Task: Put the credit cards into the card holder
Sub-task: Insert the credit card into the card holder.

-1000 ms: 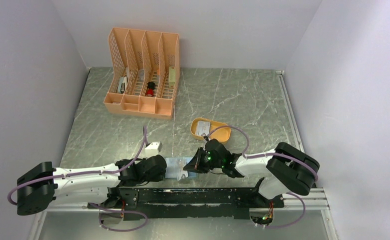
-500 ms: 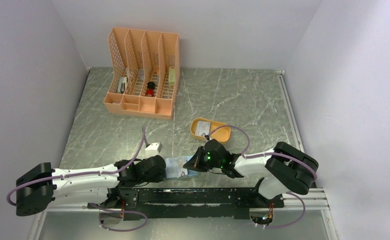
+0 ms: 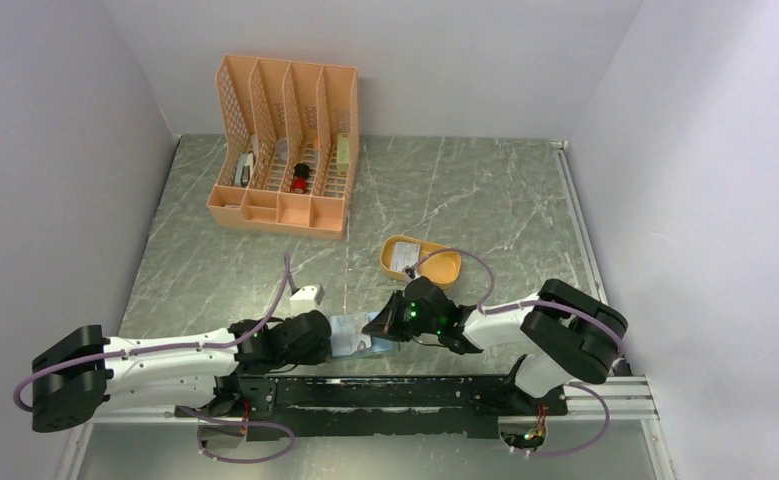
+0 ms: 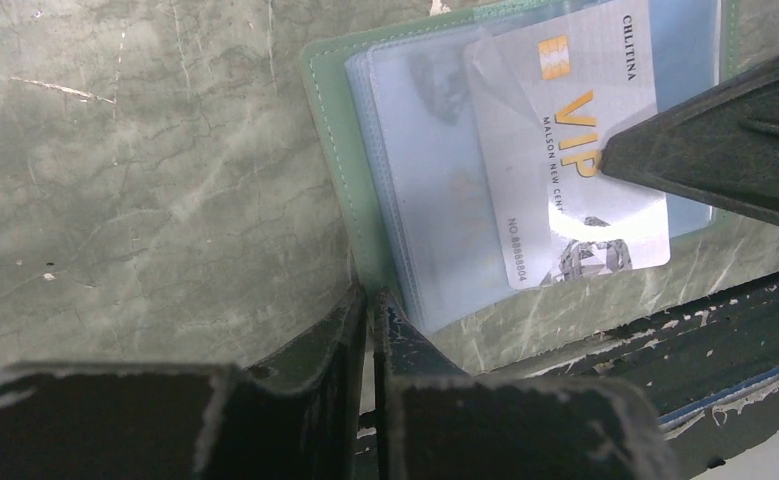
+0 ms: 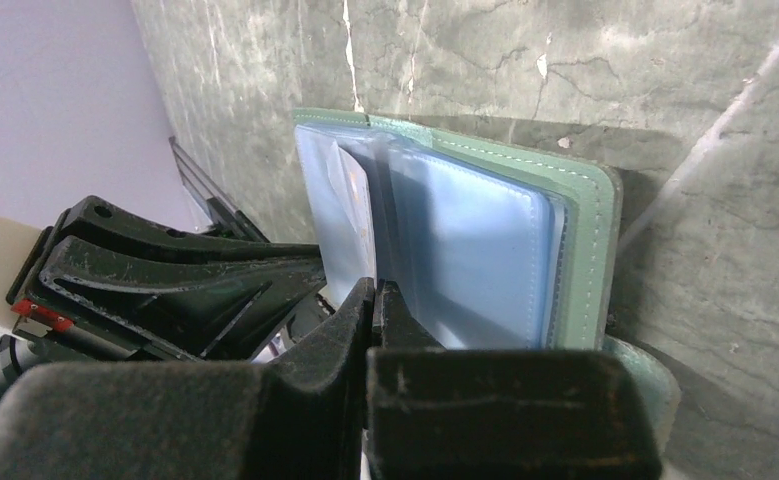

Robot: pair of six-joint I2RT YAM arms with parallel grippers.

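Observation:
The sage-green card holder [image 4: 327,150] lies open at the table's near edge, its clear bluish sleeves up; it also shows in the right wrist view [image 5: 590,230] and the top view [image 3: 350,336]. A pale credit card [image 4: 565,150] marked VIP lies slanted, partly in a sleeve. My right gripper [image 5: 375,295] is shut, pinching that card's edge; one of its fingers [image 4: 715,150] lies over the card. My left gripper [image 4: 373,300] is shut on the holder's left green edge. Another pale card [image 3: 402,258] lies in the yellow tray.
The mustard-yellow oval tray [image 3: 435,268] sits just behind the right gripper. A peach lattice desk organizer [image 3: 285,150] with small items stands at the back left. The arms' black mounting rail [image 3: 395,390] runs along the near edge, close under the holder.
My right gripper has moved a little to the left over the card holder with the card. The left arm has stayed put.

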